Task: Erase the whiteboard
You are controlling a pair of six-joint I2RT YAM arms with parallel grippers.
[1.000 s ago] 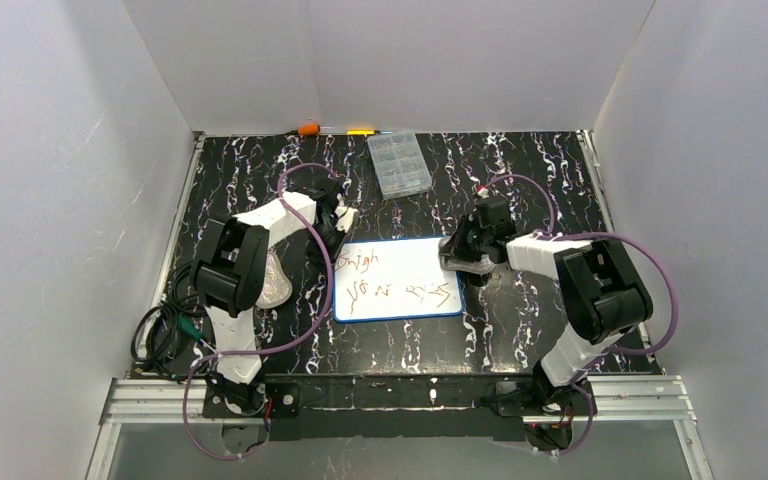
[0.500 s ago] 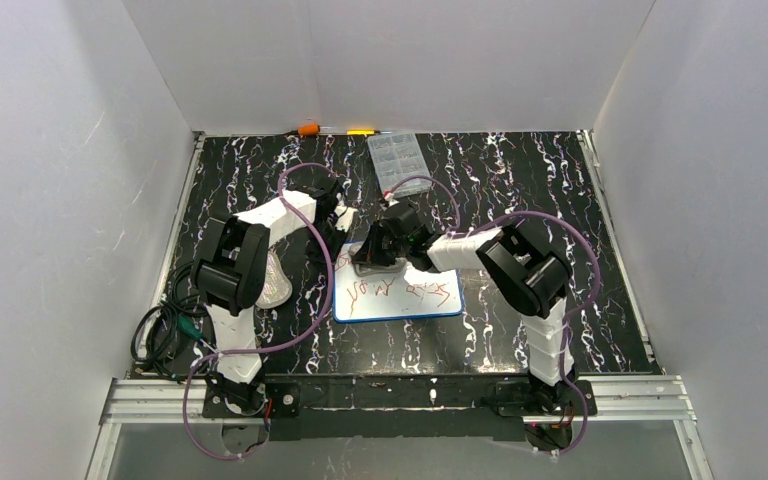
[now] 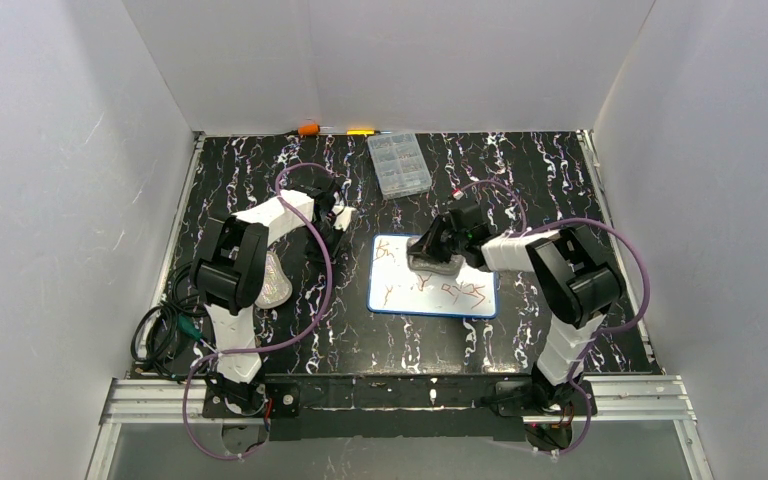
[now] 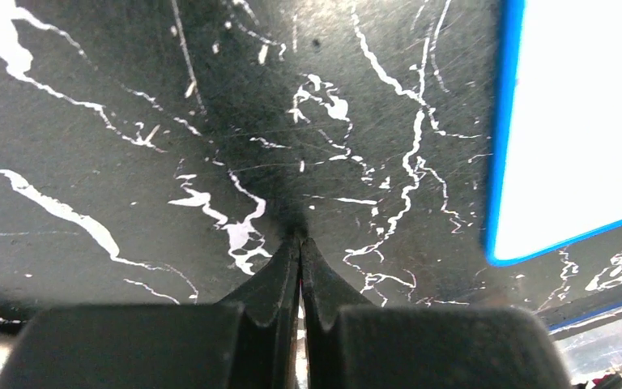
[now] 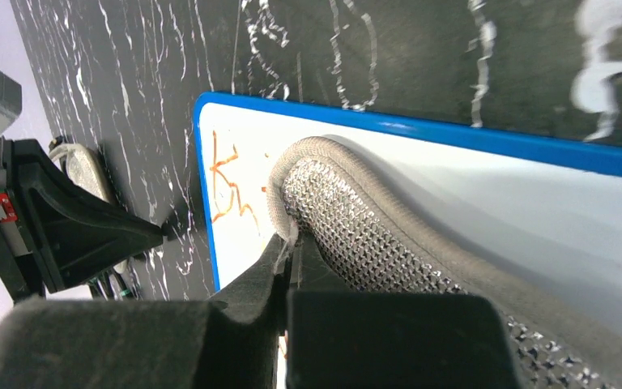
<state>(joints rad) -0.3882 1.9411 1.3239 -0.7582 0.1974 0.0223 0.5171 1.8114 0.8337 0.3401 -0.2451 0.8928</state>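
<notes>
1. Whiteboard (image 3: 400, 275) lies flat on the black marbled counter (image 3: 540, 190), closest to the arm bases. It looks thin, stiff and light. Its glossy face and the smooth counter probably let it skate under a wipe, so pressing down on a rounded corner or the blue rim (image 5: 453, 138) seems the surest hold.
2. Reddish-brown scribbles (image 3: 450, 292) mark the board's near half and its far-left corner.
3. At the board's far edge, the right tool (image 5: 290, 247) pinches a grey mesh pad (image 5: 356, 235). The pad is soft and woven with a rolled border, and it lies against the white face.
4. Left of the board's far-left corner and apart from the rim, the left tool (image 4: 300, 243) is empty with its fingers pressed together, tips low at the counter.
5. Beyond the board's far edge, well apart, sits a clear, rigid compartment box (image 3: 399, 163).
</notes>
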